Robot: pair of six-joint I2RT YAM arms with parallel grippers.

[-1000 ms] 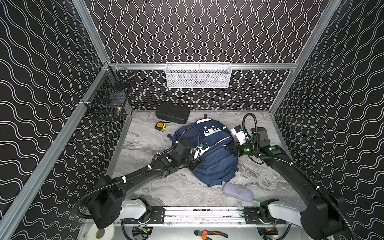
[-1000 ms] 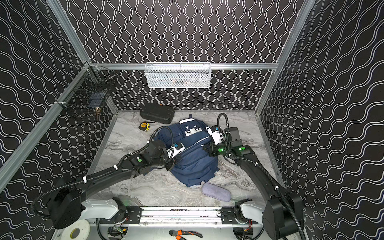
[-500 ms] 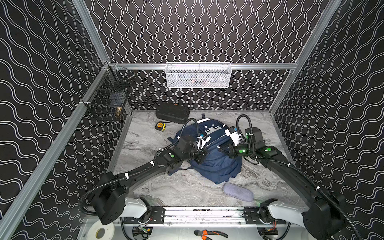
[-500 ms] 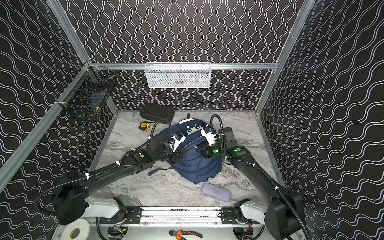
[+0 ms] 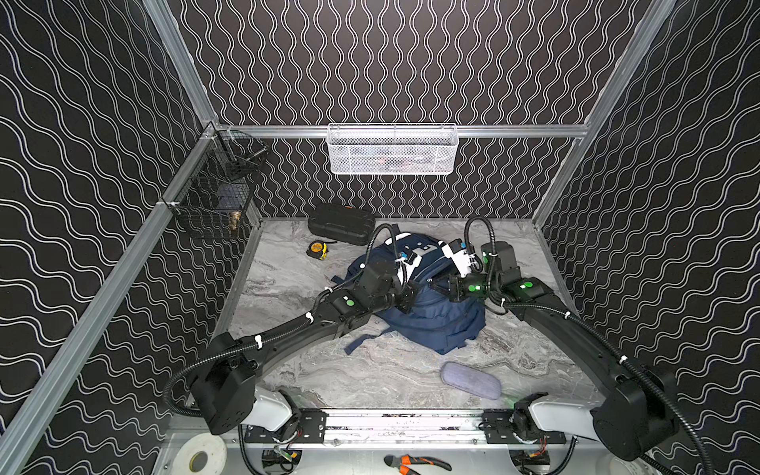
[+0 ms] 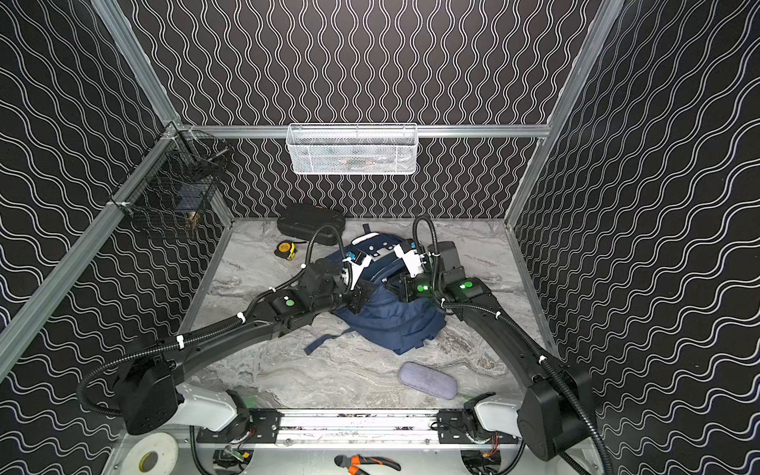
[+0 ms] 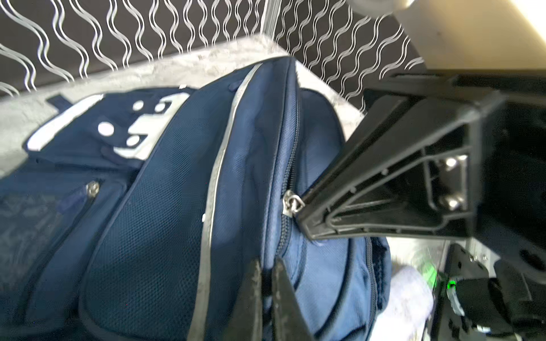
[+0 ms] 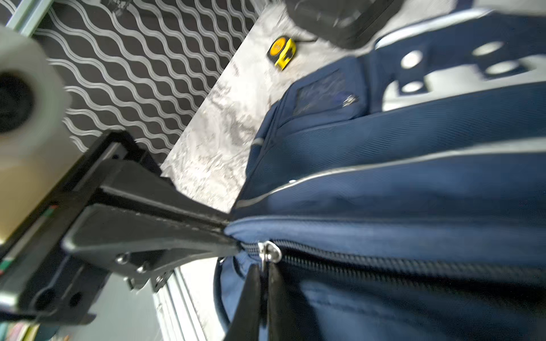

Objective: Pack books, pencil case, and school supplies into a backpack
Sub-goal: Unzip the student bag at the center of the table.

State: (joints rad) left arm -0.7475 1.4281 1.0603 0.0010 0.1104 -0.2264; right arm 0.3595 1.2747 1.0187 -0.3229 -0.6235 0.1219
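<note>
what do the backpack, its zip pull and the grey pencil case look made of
backpack: matte navy woven synthetic, probably nylon or polyester; fine weave shows.
zip pull: bright metal, glints silver.
pencil case: soft grey-lavender cloth, maybe felt; dull fuzzy surface.

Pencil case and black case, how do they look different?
The pencil case is pale purple-grey; the black case is black. The pencil case looks smaller and smooth; the black case is bigger and ribbed. The pencil case lies at the front, the black case at the back. Both are oblong, flat on the table.
</note>
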